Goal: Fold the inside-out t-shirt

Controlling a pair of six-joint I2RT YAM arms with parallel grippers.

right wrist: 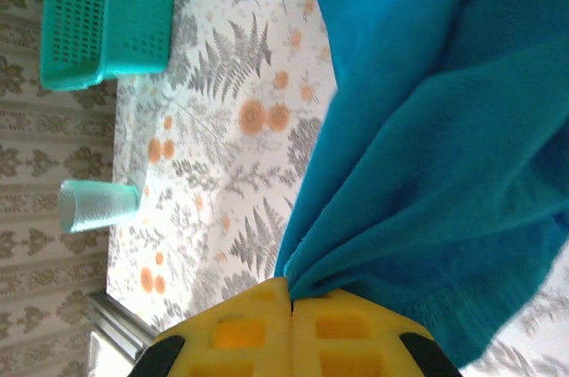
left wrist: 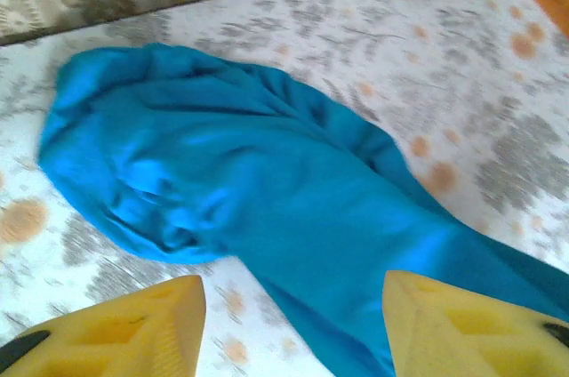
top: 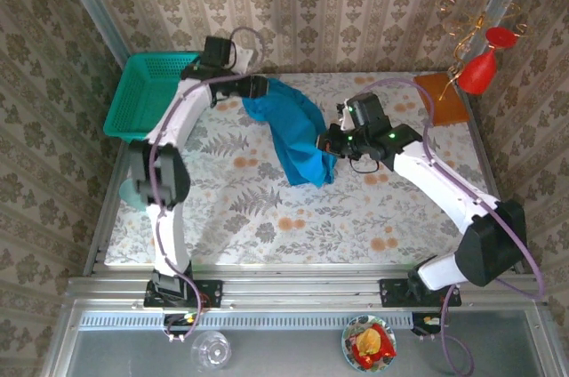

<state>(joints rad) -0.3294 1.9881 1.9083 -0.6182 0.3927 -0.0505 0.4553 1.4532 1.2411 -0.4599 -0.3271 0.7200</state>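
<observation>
Two claws sit over the far half of the flowered surface (top: 249, 208). The right claw (right wrist: 291, 295) is clenched on a bunched edge of the inside-out t-shirt (top: 293, 132), which lies crumpled between them. The left claw (left wrist: 289, 288) is released, its fingers spread high over the heap, near the teal basket (top: 142, 92).

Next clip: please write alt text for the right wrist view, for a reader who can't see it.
The right gripper, yellow-fingered, is shut on a bunched fold of the blue t-shirt, which spreads across the right side. Behind it is the floral tablecloth, with a teal mesh basket at upper left and a pale cup below that.
</observation>
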